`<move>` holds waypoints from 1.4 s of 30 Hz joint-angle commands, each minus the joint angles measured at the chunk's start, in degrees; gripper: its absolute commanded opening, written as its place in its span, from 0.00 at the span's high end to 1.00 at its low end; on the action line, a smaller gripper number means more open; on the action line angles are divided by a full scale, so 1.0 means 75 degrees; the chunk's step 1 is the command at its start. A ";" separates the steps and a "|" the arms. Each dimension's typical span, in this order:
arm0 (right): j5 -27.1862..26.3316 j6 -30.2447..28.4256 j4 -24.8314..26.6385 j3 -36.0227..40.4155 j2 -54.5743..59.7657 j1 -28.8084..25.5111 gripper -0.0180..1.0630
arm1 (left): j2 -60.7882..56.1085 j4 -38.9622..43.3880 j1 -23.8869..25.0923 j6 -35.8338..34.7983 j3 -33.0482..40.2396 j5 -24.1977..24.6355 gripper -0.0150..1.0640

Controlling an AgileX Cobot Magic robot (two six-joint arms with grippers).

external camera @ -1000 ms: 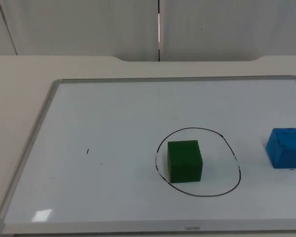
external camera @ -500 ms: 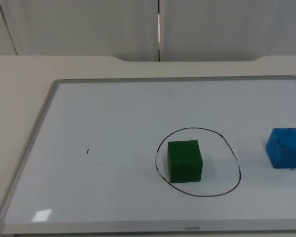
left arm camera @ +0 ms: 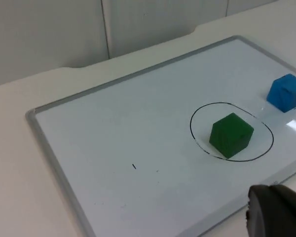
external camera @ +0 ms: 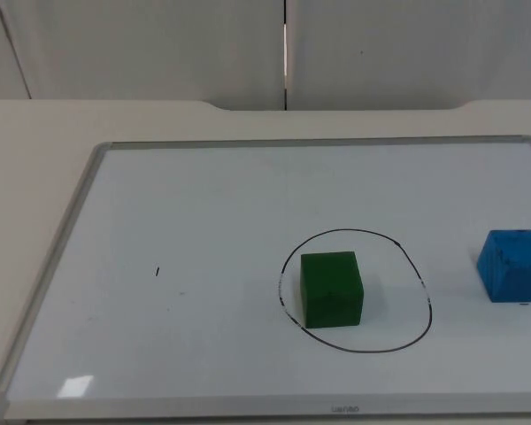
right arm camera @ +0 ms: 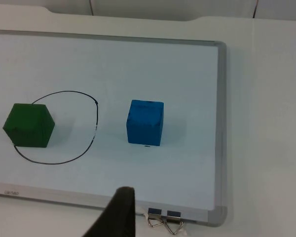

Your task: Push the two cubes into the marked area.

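A green cube [external camera: 332, 289] sits inside the black drawn circle [external camera: 429, 312] on the whiteboard, at the circle's left side, its lower left corner on the line. A blue cube [external camera: 513, 265] stands outside the circle to the right, near the board's right edge. The left wrist view has the green cube [left arm camera: 231, 135] in the ring and the blue cube [left arm camera: 286, 93] beyond it. My left gripper [left arm camera: 276, 213] is in motion off the board's front edge. In the right wrist view the blue cube [right arm camera: 145, 122] lies ahead of my right gripper [right arm camera: 117, 217], with the green cube [right arm camera: 28, 126] further off.
The whiteboard's grey frame [external camera: 62, 239] runs round the work surface on the cream table. A short black pen mark [external camera: 157, 272] sits on the board's left half. Two binder clips [right arm camera: 163, 218] hang on the board's front edge near the right gripper.
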 commanded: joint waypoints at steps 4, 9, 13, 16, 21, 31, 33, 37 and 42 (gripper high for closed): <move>-0.0051 -0.0015 0.0031 0.0009 -0.0035 -0.0058 0.01 | -0.0578 0.0168 0.0001 -0.0121 0.0122 0.0664 0.99; -0.0051 -0.0015 0.0031 0.0009 -0.0035 -0.0058 0.01 | -0.0578 0.0188 0.0001 -0.0299 0.0548 0.0896 0.99; -0.0051 -0.0015 0.0031 0.0009 -0.0035 -0.0058 0.01 | -0.0578 0.0160 0.0001 -0.0299 0.0574 0.0793 0.99; -0.0051 -0.0015 0.0031 0.0009 -0.0035 -0.0058 0.01 | -0.0578 0.0211 0.0001 -0.0299 0.0574 0.0808 0.99; -0.0051 -0.0015 0.0046 0.0009 -0.0035 -0.0058 0.01 | -0.0578 0.0227 0.0001 -0.0253 0.0574 0.0808 0.99; -0.0036 -0.0015 0.0046 0.0009 -0.0035 -0.0058 0.01 | -0.0578 0.0187 0.0001 -0.0299 0.0574 0.0808 0.99; -0.0036 0.0018 0.0035 0.0009 -0.0035 -0.0058 0.01 | -0.0578 0.0187 0.0001 -0.0299 0.0574 0.0808 0.99; -0.0036 0.0107 0.0023 -0.0005 -0.0035 -0.0058 0.08 | -0.0578 0.0187 0.0001 -0.0299 0.0574 0.0808 0.99; -0.0008 0.0447 0.0008 -0.0113 0.0547 -0.0058 0.42 | -0.0578 0.0187 0.0001 -0.0299 0.0574 0.0808 0.99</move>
